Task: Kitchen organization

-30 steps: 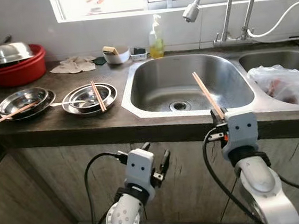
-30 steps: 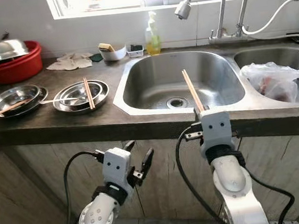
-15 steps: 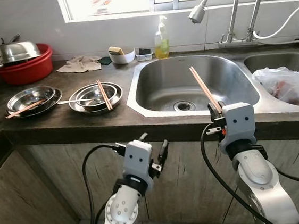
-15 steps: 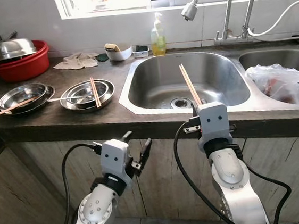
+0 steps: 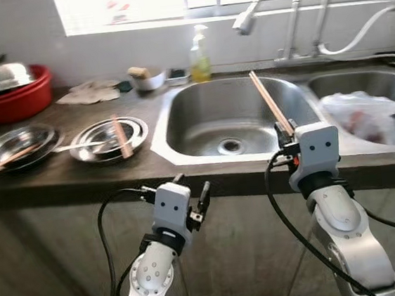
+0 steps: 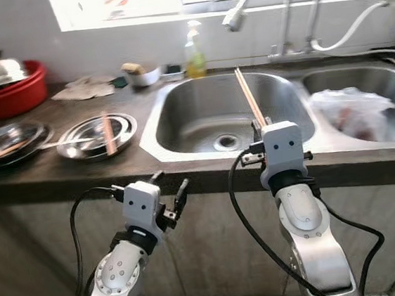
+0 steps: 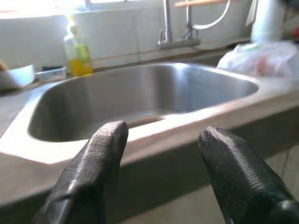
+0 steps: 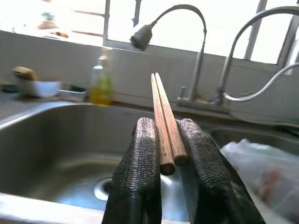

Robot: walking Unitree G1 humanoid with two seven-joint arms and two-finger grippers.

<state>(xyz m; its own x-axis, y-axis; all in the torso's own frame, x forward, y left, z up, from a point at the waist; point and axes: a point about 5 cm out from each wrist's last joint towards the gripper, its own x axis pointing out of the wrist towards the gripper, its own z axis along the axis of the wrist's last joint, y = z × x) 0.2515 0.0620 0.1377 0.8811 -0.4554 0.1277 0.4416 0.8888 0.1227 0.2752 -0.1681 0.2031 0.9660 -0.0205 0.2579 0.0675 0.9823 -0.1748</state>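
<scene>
Holding a pair of chopsticks (image 8: 164,122) clamped between its fingers, the right gripper (image 8: 166,156) hovers near the sink (image 5: 180,114); the left gripper (image 7: 161,154) hangs apart.

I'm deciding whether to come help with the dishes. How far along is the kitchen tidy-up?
Early on. In hand: the right gripper is shut on a pair of wooden chopsticks, held in front of the left sink basin. The left gripper is open with nothing in it. Left: two stacks of steel bowls, each with chopsticks across it, sit on the counter, and a plastic bag lies in the right basin.
</scene>
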